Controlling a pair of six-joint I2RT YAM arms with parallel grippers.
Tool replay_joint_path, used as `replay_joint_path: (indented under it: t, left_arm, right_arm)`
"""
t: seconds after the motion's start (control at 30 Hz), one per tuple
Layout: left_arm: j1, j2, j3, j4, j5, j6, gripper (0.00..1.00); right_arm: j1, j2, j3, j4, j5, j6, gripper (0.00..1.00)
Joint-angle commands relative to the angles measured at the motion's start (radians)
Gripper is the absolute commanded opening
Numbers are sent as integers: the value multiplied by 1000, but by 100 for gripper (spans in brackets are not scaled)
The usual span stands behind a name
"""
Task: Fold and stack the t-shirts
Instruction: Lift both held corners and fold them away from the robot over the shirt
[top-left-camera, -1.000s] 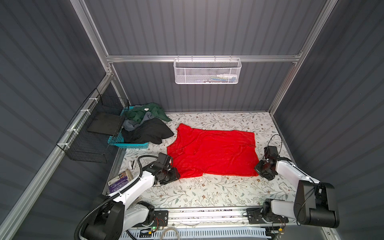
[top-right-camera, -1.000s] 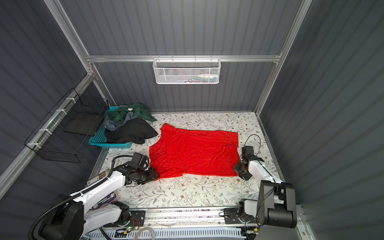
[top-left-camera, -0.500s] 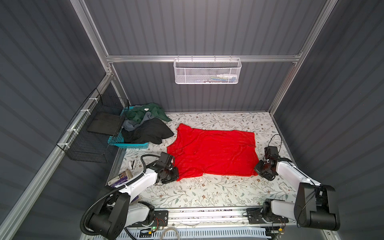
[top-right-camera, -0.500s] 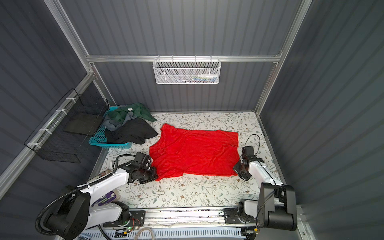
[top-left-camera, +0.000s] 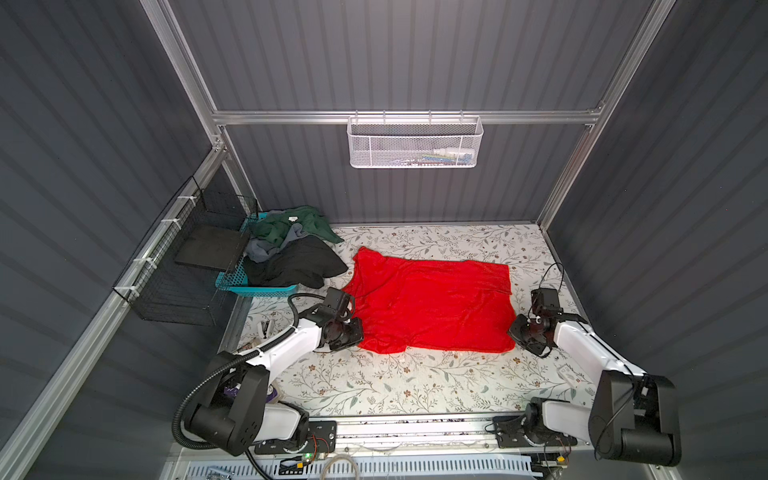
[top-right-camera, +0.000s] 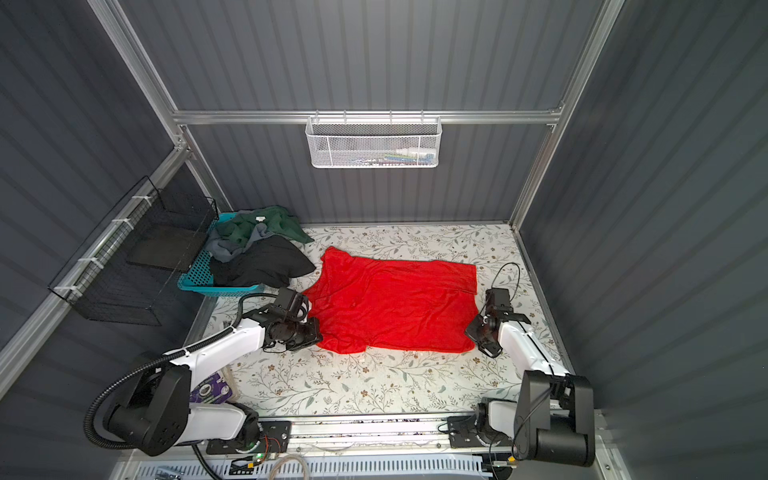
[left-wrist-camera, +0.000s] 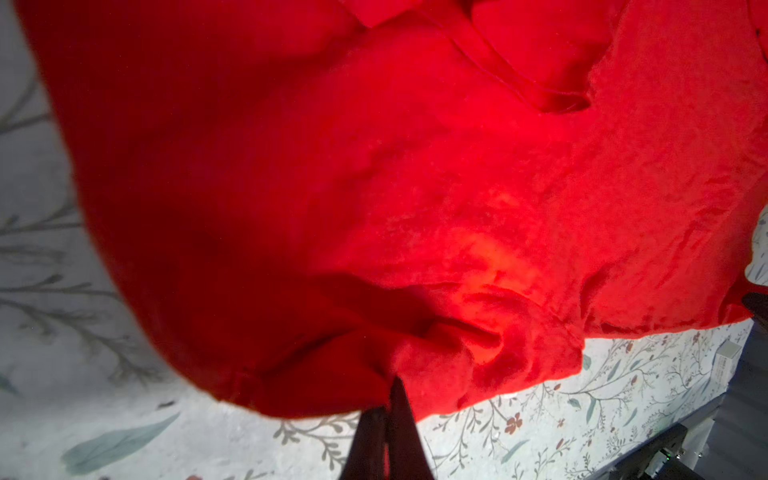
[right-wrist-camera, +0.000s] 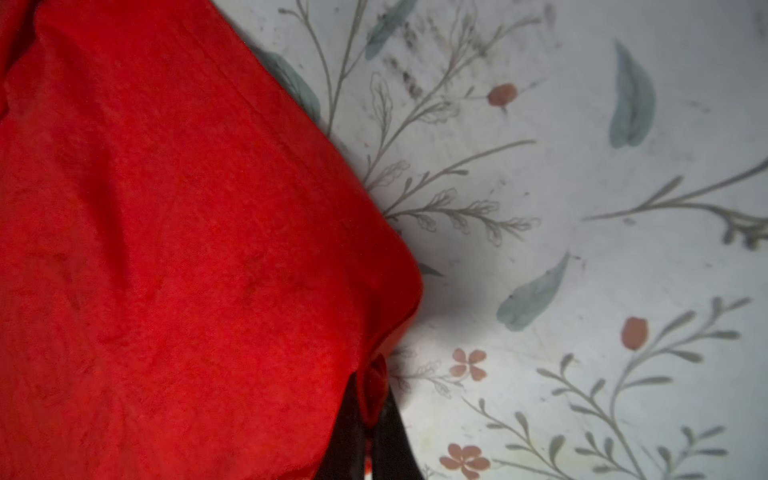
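Red shirt (top-left-camera: 432, 307) lies spread on the worktop (top-left-camera: 415, 386). Left pincer (left-wrist-camera: 387, 405) just snapped shut on its near-left corner; right pincer (right-wrist-camera: 372, 401) already pinching the near-right one, so the fold can probably start.

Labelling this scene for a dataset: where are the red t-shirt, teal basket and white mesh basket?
red t-shirt (top-left-camera: 432, 307): in a top view, middle of its body.
teal basket (top-left-camera: 257, 290): in a top view, near wall.
white mesh basket (top-left-camera: 411, 143): in a top view, front wall.
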Motion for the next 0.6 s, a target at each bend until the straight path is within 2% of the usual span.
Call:
replay_joint_path:
  t: [0.0, 0.3, 0.57]
  left_arm:
    - [1, 24, 65, 2, 17, -24, 0]
    - [73, 100, 144, 72, 54, -68, 0]
    - [89, 161, 231, 113, 50, -76, 0]
  right_arm:
    - [2, 9, 51, -29, -16, -28, 0]
    - [2, -5, 84, 0, -9, -34, 0]
    - [3, 26, 134, -8, -12, -45, 0]
